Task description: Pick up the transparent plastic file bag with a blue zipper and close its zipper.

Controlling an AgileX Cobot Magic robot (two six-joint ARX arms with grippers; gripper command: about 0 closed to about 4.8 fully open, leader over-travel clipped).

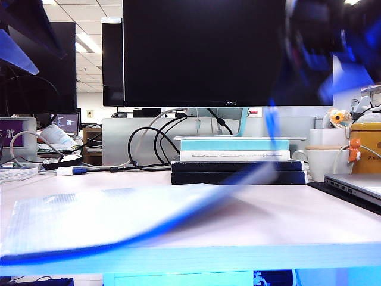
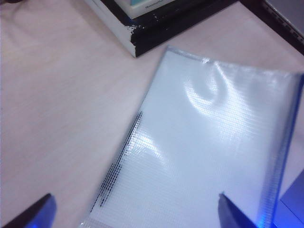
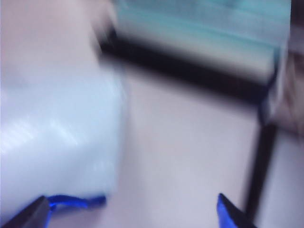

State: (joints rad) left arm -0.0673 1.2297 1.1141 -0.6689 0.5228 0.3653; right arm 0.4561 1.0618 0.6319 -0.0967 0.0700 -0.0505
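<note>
File bag (image 2: 199, 152): you see it on the table (image 1: 333, 226) with its right end raised, just in front of the stacked books (image 1: 238, 162), its blue zipper (image 1: 131, 238) along the edge farthest from the books. Left gripper (image 2: 135, 211): spread wide, empty, hovering above the bag. Right gripper (image 3: 133, 211): spread wide, empty, beside the bag's corner nearest the books' right end; this view is blurred. Step in hand, as judged: neither gripper holds the bag. Next you need a firm pinch at the zipper edge; whether it is closed cannot be told.

Bright ceiling light; right wrist view motion-blurred
</note>
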